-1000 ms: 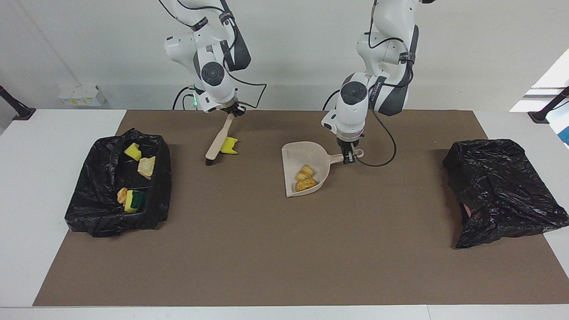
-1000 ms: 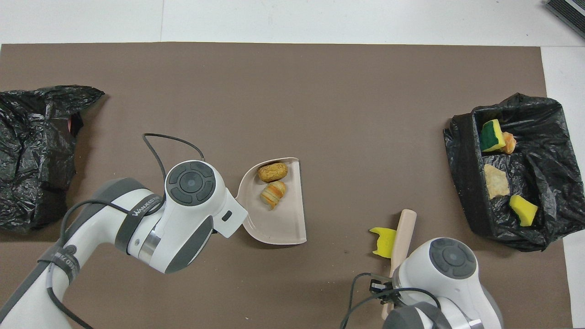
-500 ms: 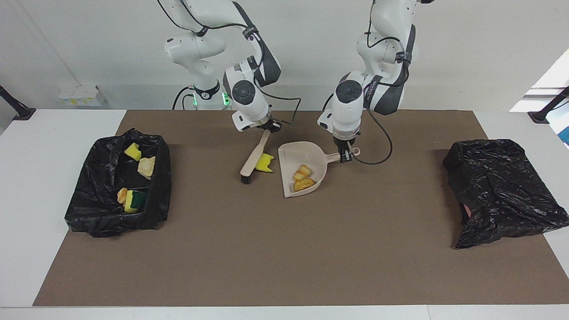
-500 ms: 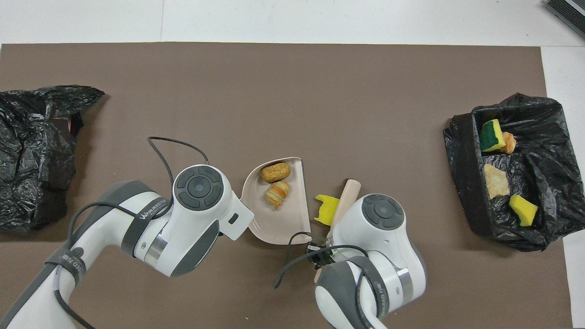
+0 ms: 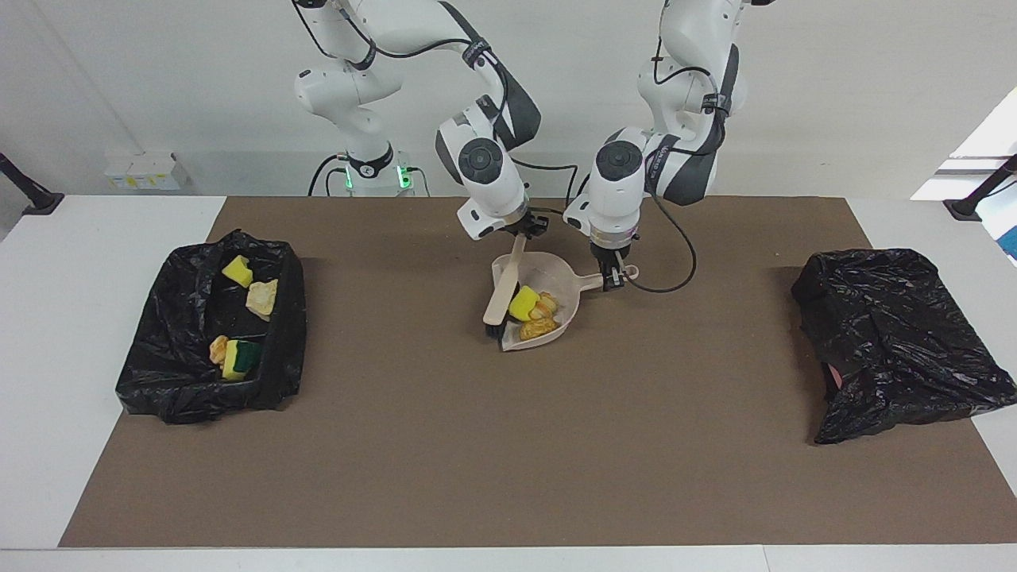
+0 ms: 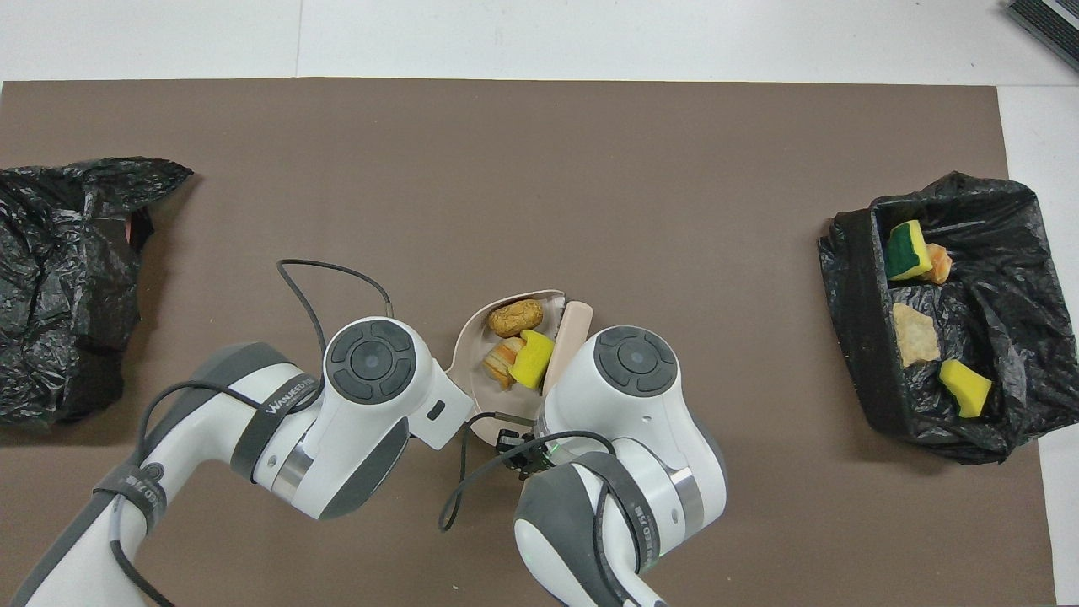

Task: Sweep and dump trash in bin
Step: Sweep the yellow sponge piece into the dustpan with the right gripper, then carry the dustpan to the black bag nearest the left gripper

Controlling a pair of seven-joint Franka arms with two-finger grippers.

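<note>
A beige dustpan (image 5: 556, 280) lies on the brown mat in front of both arms. My left gripper (image 5: 614, 280) is shut on its handle. In the pan lie a yellow sponge chunk (image 5: 524, 303) and two golden bread lumps (image 5: 539, 327). My right gripper (image 5: 526, 233) is shut on the top of a beige brush (image 5: 504, 284), whose black bristles rest at the pan's mouth against the sponge. From overhead the sponge (image 6: 533, 358), the bread (image 6: 515, 316), the brush (image 6: 571, 330) and the pan's rim (image 6: 466, 350) show; both grippers hide under their wrists. The bin (image 5: 286, 334), lined with a black bag, holds several pieces of trash (image 5: 262, 298).
The bin (image 6: 856, 312) stands at the right arm's end of the mat. A crumpled black bag (image 5: 898, 342) covers something at the left arm's end and shows in the overhead view too (image 6: 59, 278). White table borders the mat.
The right gripper swept the brush across the mat from near the bin and pushed the yellow sponge chunk into the dustpan. The left gripper shifted the pan slightly toward the brush.
</note>
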